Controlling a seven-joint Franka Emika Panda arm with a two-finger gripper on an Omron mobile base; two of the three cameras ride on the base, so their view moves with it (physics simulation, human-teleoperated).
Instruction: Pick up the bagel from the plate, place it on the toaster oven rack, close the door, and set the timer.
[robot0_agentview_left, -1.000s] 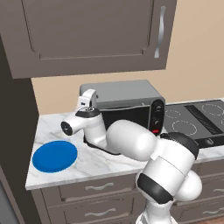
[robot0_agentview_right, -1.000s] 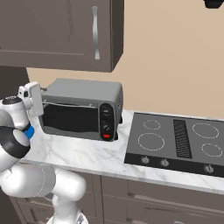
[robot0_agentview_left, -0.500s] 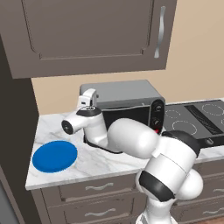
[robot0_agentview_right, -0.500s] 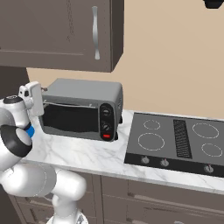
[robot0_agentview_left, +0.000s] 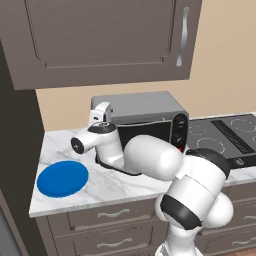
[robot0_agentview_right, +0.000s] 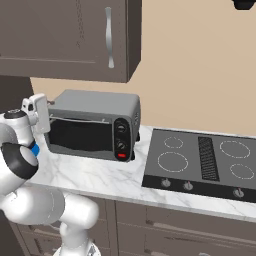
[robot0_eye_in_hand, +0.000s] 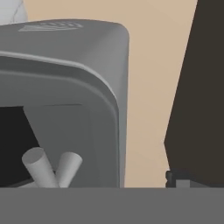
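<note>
The toaster oven (robot0_agentview_left: 142, 122) stands on the counter with its dark glass door (robot0_agentview_right: 82, 137) shut, so the toaster oven rack is hidden behind it. My gripper (robot0_agentview_left: 100, 114) hovers at the oven's upper left front corner (robot0_agentview_right: 42, 114), by the end of the thin silver handle bar (robot0_eye_in_hand: 43, 168). Its jaws stand wide apart and open; one dark fingertip (robot0_eye_in_hand: 177, 178) shows far to the right, with nothing held. The blue plate (robot0_agentview_left: 62, 178) lies bare on the counter to the left of the oven. The bagel is out of view.
A dark tall cabinet side (robot0_agentview_left: 17, 165) bounds the counter on the left, close to the plate. Wall cabinets (robot0_agentview_left: 110, 40) hang above the oven. A black cooktop (robot0_agentview_right: 202, 162) lies to the oven's right. The oven's knobs (robot0_agentview_right: 120, 135) sit on its right panel.
</note>
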